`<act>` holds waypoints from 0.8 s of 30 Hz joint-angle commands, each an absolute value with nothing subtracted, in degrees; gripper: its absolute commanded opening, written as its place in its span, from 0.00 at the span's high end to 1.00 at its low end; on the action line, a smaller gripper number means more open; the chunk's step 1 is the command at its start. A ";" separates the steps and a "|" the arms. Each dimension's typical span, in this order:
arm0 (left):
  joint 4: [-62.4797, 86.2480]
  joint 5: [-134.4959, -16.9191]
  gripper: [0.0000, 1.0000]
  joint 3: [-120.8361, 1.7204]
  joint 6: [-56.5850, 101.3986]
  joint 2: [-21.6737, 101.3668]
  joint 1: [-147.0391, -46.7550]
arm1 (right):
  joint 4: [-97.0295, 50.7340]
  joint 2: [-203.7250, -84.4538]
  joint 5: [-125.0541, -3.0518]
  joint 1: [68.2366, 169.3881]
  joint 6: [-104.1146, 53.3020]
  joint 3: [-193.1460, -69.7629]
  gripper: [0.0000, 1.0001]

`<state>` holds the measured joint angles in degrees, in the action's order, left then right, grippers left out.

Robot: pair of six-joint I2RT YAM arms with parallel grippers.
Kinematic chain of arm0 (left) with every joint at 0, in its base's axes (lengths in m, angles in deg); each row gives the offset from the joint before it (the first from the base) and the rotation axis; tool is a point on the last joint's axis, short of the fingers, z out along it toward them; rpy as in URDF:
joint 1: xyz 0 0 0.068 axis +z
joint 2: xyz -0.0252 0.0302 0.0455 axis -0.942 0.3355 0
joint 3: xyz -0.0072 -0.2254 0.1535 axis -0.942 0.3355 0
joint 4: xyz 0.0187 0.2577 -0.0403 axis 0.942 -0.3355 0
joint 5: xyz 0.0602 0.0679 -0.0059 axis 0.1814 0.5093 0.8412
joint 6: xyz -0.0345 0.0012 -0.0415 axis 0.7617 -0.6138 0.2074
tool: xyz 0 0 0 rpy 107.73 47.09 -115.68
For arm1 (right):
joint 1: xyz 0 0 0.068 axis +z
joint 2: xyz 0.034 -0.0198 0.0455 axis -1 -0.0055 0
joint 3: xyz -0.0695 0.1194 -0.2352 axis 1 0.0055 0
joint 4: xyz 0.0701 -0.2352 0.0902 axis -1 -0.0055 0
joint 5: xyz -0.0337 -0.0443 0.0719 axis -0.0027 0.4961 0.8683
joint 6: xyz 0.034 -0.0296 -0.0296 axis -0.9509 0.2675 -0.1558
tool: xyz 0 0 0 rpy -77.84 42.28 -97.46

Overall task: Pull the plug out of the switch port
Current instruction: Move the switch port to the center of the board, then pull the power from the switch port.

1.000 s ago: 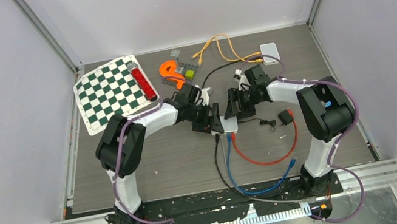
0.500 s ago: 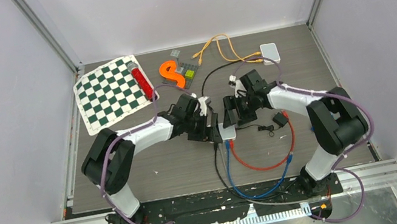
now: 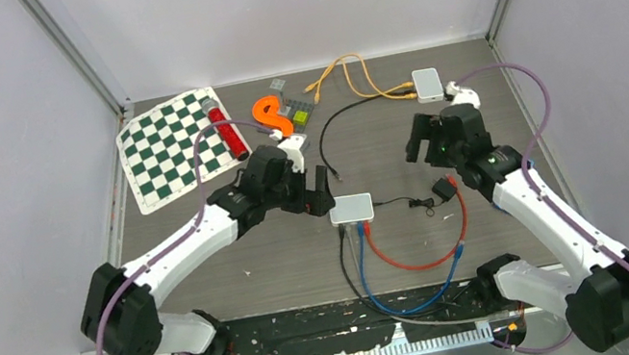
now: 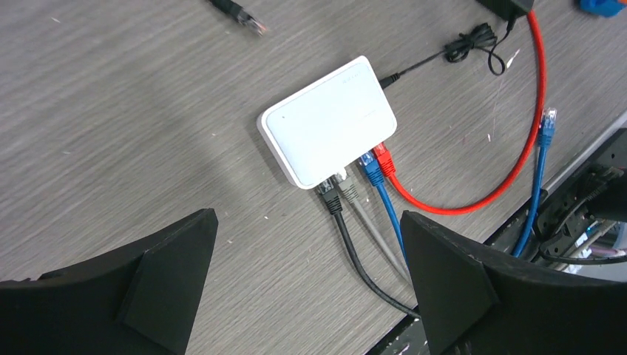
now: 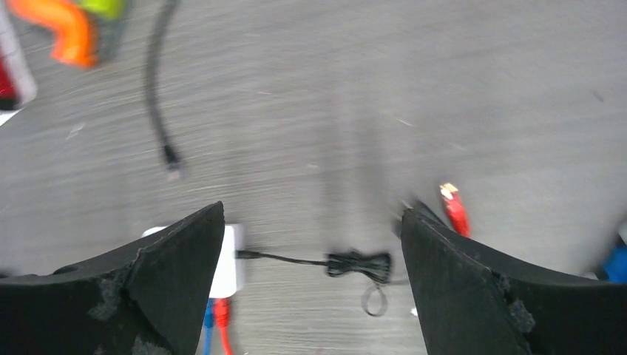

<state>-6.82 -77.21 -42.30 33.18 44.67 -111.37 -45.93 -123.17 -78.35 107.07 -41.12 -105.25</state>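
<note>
Grey wood-grain surface (image 4: pixel 148 111) carries the glossy white switch (image 4: pixel 327 122), a flat box with rounded corners. We see black, grey, blue and red seated plugs (image 4: pixel 370 171) along its near edge, and a loose black plug (image 4: pixel 238 13) beyond it. Both matte black tools gape wide, holding nothing: left tool (image 4: pixel 308 222) near the switch, right tool (image 5: pixel 313 211) well apart.

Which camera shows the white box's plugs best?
Left wrist view: the white switch lies whole, its coloured plugs distinct. The top view shows it tiny; the right wrist only a corner.
</note>
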 commanded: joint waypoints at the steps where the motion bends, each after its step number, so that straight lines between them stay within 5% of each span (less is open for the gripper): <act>1: -6.79 -71.43 0.00 -41.07 30.78 39.71 -111.35 | -50.22 -121.75 -88.78 101.44 -51.24 -98.31 0.05; 24: -10.43 -74.48 0.00 -47.23 31.09 46.25 -111.27 | -55.86 -121.54 -96.01 96.51 -59.91 -91.82 0.05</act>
<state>-10.40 -72.75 -43.70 31.27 45.23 -111.37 -55.06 -124.96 -91.18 96.95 -55.32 -93.43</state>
